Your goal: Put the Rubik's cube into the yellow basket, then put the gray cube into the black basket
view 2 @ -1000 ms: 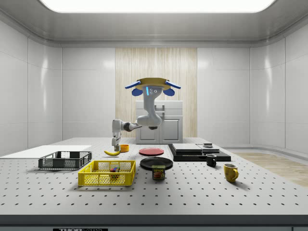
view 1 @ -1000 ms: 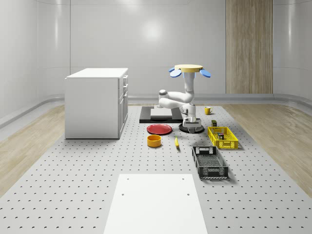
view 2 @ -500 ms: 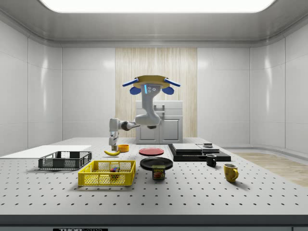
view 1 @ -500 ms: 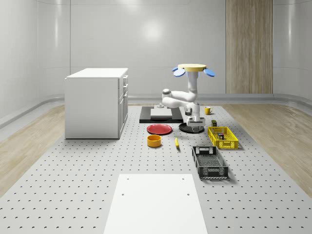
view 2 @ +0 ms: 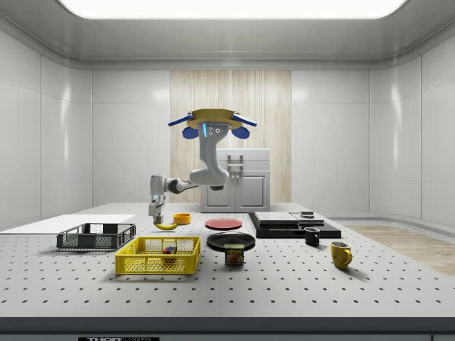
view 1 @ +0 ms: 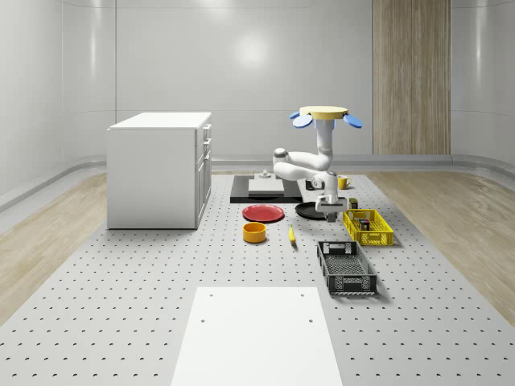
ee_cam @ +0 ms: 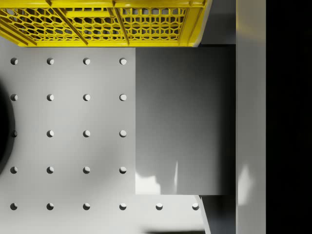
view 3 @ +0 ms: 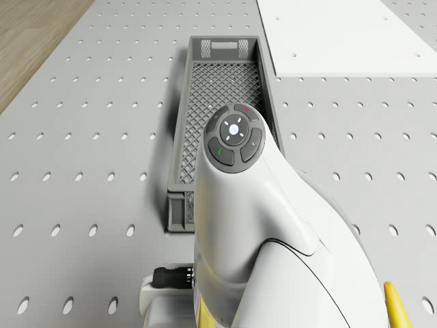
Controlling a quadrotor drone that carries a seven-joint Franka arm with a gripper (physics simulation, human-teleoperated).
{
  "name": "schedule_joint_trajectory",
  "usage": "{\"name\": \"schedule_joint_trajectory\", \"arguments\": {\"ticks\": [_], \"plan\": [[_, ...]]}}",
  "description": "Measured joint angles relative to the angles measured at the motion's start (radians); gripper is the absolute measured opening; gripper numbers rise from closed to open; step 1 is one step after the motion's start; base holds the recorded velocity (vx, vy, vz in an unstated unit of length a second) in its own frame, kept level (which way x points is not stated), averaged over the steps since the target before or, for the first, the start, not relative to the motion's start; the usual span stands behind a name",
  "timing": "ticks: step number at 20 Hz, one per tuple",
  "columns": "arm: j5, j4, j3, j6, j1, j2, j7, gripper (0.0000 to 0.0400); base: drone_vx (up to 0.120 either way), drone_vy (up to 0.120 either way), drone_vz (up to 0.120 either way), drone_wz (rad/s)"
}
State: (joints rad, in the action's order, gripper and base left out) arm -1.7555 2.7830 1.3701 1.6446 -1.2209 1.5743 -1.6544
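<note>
The gripper (view 1: pixel 329 214) is hanging above the table, just off the near end of the yellow basket (view 1: pixel 368 227), and in the wrist view a smooth, plain gray cube (ee_cam: pixel 183 119) is sitting clamped between its fingers, its flat face catching pale glints along one edge. Beneath it the perforated table (ee_cam: pixel 68 146) and a corner of the yellow basket (ee_cam: pixel 102 22) are showing. In the side view the gripper (view 2: pixel 155 210) is pointing straight down above the banana (view 2: pixel 166 225), with the white arm (view 2: pixel 186 183) reaching back to the drone (view 2: pixel 210 122), which is hovering over the black plate (view 2: pixel 231 240). The Rubik's cube (view 2: pixel 168 250) is lying inside the yellow basket (view 2: pixel 158 256). From the drone's camera, the black basket (view 3: pixel 222 123) is lying ahead of the arm (view 3: pixel 273 225).
</note>
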Motion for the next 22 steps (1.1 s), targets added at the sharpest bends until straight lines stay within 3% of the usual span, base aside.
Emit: {"name": "schedule_joint_trajectory", "arguments": {"ticks": [22], "plan": [[0.003, 0.000, 0.001, 0.007, -0.002, 0.008, -0.001, 0.0250, 0.120, 0.000, 0.000, 0.000]]}}
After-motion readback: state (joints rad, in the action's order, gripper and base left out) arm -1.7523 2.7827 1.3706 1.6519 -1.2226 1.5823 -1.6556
